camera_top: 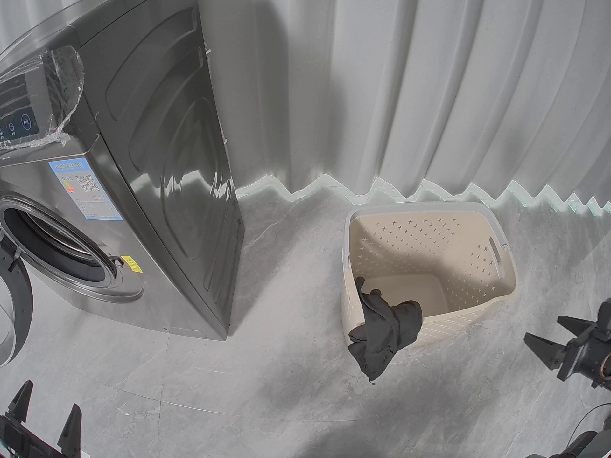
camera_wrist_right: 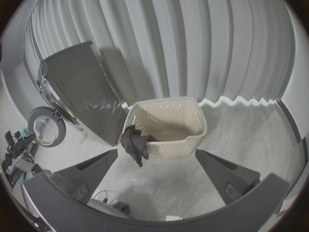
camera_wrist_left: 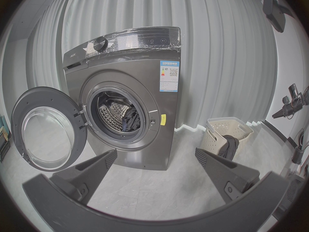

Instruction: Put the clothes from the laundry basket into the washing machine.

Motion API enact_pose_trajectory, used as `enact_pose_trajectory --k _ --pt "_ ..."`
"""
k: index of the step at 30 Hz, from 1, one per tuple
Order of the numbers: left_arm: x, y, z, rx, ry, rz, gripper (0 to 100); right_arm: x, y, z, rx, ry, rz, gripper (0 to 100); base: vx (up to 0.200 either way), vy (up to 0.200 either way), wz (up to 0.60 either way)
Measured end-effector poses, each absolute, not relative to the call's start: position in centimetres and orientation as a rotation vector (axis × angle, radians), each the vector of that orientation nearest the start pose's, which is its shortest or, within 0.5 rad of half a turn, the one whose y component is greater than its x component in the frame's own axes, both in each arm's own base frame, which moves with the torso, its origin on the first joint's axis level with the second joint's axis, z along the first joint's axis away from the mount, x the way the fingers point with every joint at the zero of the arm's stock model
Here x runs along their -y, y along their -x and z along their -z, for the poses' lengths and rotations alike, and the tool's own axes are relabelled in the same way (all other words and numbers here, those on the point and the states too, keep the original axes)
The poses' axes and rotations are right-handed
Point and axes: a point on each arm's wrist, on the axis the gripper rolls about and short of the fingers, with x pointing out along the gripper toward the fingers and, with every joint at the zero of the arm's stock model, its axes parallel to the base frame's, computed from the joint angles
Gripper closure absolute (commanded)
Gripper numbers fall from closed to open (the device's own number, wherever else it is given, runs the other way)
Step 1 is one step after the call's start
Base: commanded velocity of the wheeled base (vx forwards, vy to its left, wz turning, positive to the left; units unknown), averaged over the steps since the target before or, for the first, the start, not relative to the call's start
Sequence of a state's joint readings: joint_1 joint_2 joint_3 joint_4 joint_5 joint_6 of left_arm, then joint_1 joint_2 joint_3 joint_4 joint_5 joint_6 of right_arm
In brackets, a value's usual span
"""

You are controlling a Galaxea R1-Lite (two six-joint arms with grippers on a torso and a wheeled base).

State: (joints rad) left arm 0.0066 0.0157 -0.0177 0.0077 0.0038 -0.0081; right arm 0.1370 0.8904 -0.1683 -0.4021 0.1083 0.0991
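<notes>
A pale grey, marble-patterned floor (camera_top: 286, 364) runs back to a wall hung from side to side with a pleated white curtain (camera_top: 414, 77), whose hem just meets the floor.

One grey front-loading washing machine (camera_top: 159, 160) stands on the robot's left with its back towards the curtain. Its one round door (camera_wrist_left: 48, 129) is swung wide open on its hinge, leaving the drum (camera_wrist_left: 111, 113) exposed. Clear plastic film (camera_wrist_left: 135, 39) covers the control panel on top. The front carries two stickers, a blue-and-white label (camera_wrist_left: 169, 76) and a small yellow one (camera_wrist_left: 163, 120) beside the door opening.

One cream perforated laundry basket (camera_top: 503, 249) sits on the floor in front of the curtain, to the right of the machine and apart from it.

Two dark garments can be counted. The first garment (camera_top: 385, 335) is draped over the basket's near rim at the corner closest to the machine, part of it inside and the rest hanging down the outer wall. The second garment (camera_wrist_left: 131, 120) lies bunched inside the drum, at its right side as seen through the opening.

Two grippers are in the scene. The left gripper (camera_top: 51, 399) hangs low in front of the machine with its fingers spread and nothing between them. The right gripper (camera_top: 545, 330) sits to the right of the basket, clear of it, also with fingers spread and holding nothing.
</notes>
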Motion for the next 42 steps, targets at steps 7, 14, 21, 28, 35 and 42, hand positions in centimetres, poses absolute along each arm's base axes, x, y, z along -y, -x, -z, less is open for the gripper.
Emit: enact_pose_trajectory --k 7,14,21,28,35,42 --pt "0.0 2.3 -8.0 -0.006 0.006 -0.017 0 -2.8 -12.7 -12.2 -0.465 -0.087 -0.281 0 0.0 0.0 0.0" --pt "0.0 2.3 -8.0 -0.006 0.004 -0.015 0 -4.3 -15.1 -10.4 -0.602 -0.1 -0.321 0 0.0 0.0 0.0" --pt "0.0 2.3 -8.0 -0.006 0.005 -0.009 0 -6.2 -17.7 -9.6 -0.604 -0.113 -0.365 0 0.0 0.0 0.0" --pt "0.0 2.3 -8.0 -0.006 0.008 -0.007 0 -8.2 -19.7 -8.1 -0.606 -0.106 -0.385 0 0.0 0.0 0.0" --pt "0.0 2.3 -8.0 -0.006 0.011 -0.007 0 -10.1 -21.7 -6.2 -0.596 -0.089 -0.369 0 0.0 0.0 0.0" --pt "0.0 2.3 -8.0 -0.006 0.014 -0.008 0 -12.4 -23.3 -3.9 -0.612 -0.083 -0.385 0 0.0 0.0 0.0"
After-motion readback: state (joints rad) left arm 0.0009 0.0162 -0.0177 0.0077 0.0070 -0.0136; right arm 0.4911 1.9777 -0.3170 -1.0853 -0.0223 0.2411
